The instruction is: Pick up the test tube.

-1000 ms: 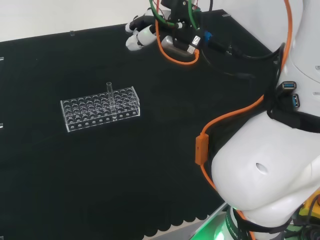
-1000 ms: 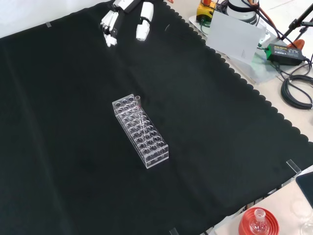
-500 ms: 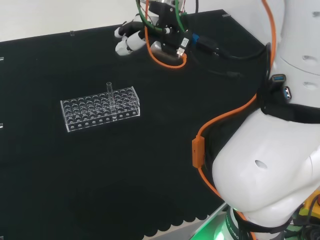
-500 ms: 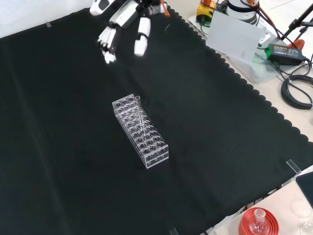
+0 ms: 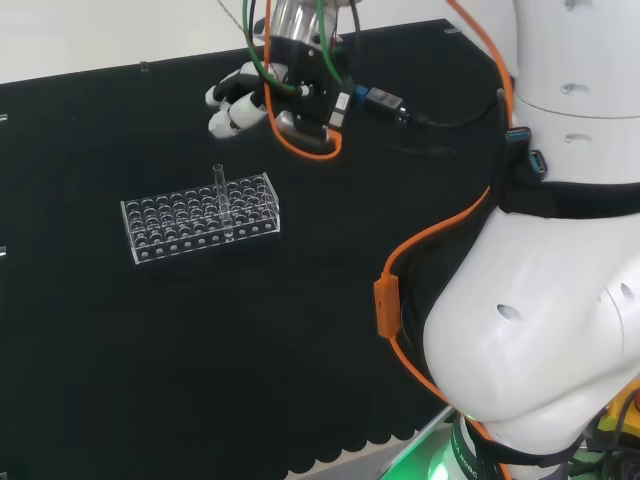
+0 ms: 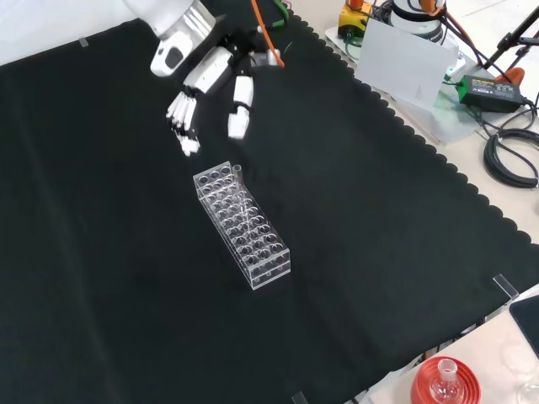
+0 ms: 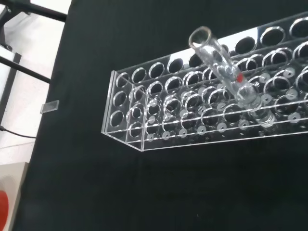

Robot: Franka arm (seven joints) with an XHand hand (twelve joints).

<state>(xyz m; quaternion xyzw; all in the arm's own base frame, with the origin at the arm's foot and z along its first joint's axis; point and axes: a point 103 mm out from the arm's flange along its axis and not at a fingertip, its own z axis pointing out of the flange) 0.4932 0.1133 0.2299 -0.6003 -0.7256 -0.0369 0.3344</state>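
A clear test tube (image 5: pixel 220 193) stands upright in a clear plastic rack (image 5: pixel 200 230) on the black cloth. In the front view the tube (image 6: pixel 240 181) sits near the rack's (image 6: pixel 244 227) far end. The wrist view brings the tube (image 7: pixel 226 72) and the rack (image 7: pixel 192 120) up close; the tube has a small red mark. My hand (image 5: pixel 235 100) hovers above and to the right of the rack in the head view, apart from the tube. The front view has the hand (image 6: pixel 206 93) just beyond the rack's far end, open, fingers partly bent and pointing down toward the cloth.
Orange and green cables (image 5: pixel 300 140) trail from the wrist. A red ribbed stand with a small flask (image 6: pixel 445 383) sits off the cloth at the front view's lower right. A white box (image 6: pixel 404 63) and black cables (image 6: pixel 509 160) lie past the cloth's scalloped edge.
The hand has moved steadily toward the rack, leftward and lower in the head view and downward in the front view. Rack and tube have stayed put.
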